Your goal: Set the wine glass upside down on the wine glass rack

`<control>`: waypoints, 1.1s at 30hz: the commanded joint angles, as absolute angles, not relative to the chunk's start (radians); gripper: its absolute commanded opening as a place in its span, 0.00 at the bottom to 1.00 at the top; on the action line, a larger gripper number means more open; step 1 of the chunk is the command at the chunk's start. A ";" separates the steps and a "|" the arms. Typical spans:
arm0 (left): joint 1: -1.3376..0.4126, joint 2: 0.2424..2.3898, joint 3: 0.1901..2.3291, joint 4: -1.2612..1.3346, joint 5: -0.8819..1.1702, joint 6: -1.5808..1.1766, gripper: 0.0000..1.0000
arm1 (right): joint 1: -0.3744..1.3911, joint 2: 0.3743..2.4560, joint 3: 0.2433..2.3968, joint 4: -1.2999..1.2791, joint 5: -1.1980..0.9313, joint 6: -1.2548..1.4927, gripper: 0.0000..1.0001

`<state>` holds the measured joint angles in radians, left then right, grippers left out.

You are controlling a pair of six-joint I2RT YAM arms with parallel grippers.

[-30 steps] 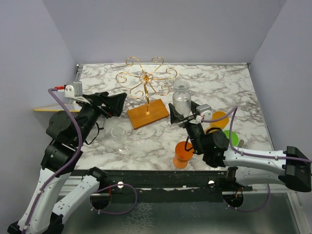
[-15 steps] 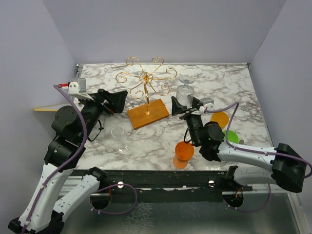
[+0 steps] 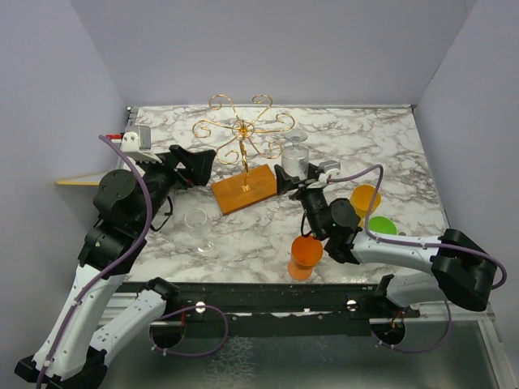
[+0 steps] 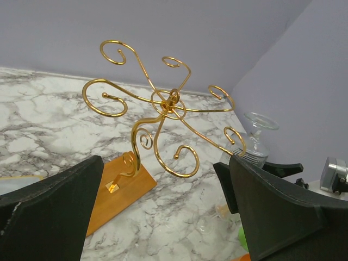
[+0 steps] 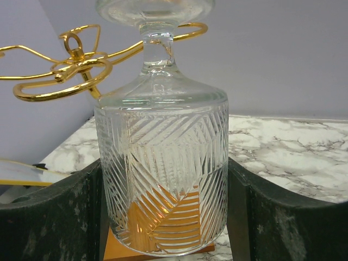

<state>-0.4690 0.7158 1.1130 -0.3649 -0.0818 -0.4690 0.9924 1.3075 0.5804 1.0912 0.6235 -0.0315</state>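
The wine glass is clear with cut ribs and hangs upside down, foot up, above the table. My right gripper is shut on its bowl, one finger on each side. The wine glass rack, gold wire scrolls on an orange-brown wooden base, stands just left of it. The glass's stem is close against the tip of a right-hand scroll arm. My left gripper hovers open and empty left of the rack, pointing at it.
A second clear glass stands on the marble near the left arm. An orange cup, a yellow-orange cup and a green item sit near the right arm. A yellow board juts out at the table's left edge.
My right arm has carried the upside-down glass left and farther back, up to the rack's right scroll arms. My left gripper has shifted slightly.
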 commanded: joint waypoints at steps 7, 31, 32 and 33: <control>-0.473 0.728 1.117 -0.387 -0.075 -0.459 0.99 | 0.967 1.383 0.630 1.161 0.529 0.045 0.01; -0.474 0.748 1.111 -0.394 -0.086 -0.466 0.99 | 0.963 1.548 0.687 1.421 0.426 -0.081 0.01; -0.473 0.747 1.111 -0.394 -0.086 -0.465 0.99 | 0.962 1.550 0.688 1.423 0.418 -0.081 0.01; -0.474 0.748 1.111 -0.394 -0.085 -0.466 0.99 | 0.963 1.552 0.688 1.426 0.410 -0.081 0.01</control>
